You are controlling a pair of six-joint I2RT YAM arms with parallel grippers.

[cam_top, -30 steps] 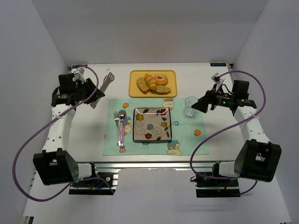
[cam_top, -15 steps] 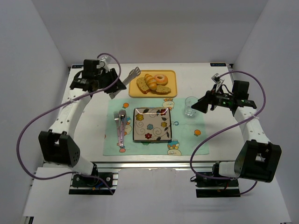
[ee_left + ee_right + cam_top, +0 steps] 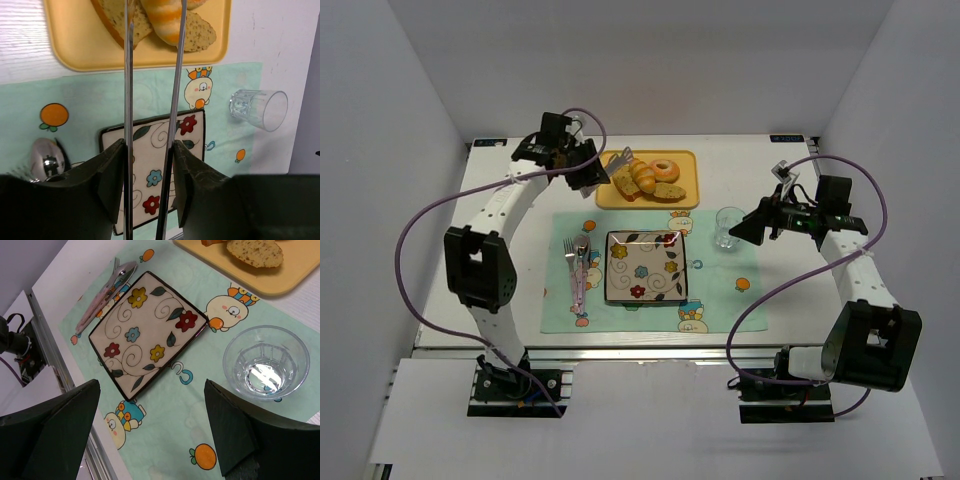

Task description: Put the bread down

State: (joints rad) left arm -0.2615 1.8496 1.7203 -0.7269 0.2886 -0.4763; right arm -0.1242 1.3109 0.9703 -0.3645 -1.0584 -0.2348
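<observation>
On the white-walled counter [image 3: 740, 160], tongs [image 3: 175, 75] flanking the bread [image 3: 165, 20] are clamped by the left gripper [image 3: 147, 170]; the right gripper [image 3: 150, 425] is spread wide.

Top camera sits high behind the arm bases, looking down over the whole table [image 3: 740, 165], flowered plate [image 3: 647, 266] dead centre. Left wrist camera looks steeply down from close in, plate low in its picture, yellow tray [image 3: 75, 50] beyond it. Right wrist camera comes in from the plate's glass [image 3: 265, 362] side, close too. All three share plate, glass and tray edge.
</observation>
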